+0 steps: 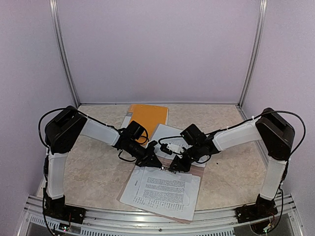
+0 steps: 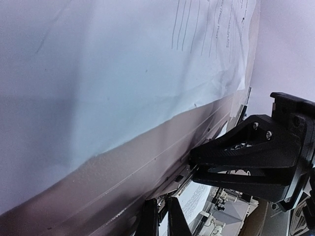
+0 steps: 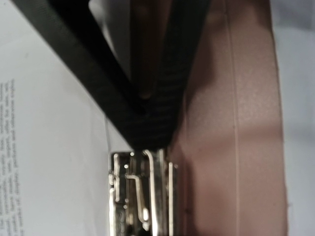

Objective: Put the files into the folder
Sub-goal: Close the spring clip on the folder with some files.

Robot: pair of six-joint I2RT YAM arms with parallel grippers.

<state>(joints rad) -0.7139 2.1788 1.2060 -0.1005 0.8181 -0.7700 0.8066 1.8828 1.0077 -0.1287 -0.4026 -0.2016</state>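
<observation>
A taupe folder (image 1: 196,170) lies open at the table's front centre, with the files (image 1: 162,189), white printed sheets, spread on it. Both grippers meet at its far edge. My right gripper (image 1: 172,168) is shut on the folder's metal clip (image 3: 142,191), its fingers (image 3: 167,98) coming down onto the clip's top between the files (image 3: 59,147) and the bare taupe cover (image 3: 231,123). My left gripper (image 2: 164,206) is shut, its tips at the folder edge (image 2: 123,182) beside the clip (image 2: 181,177). I cannot tell if it pinches anything. The right gripper (image 2: 193,164) faces it.
An orange folder (image 1: 147,118) lies at the back centre, with a loose white sheet (image 1: 170,135) just in front of it. A metal rail (image 1: 147,223) runs along the near table edge. Purple walls close in the back and both sides.
</observation>
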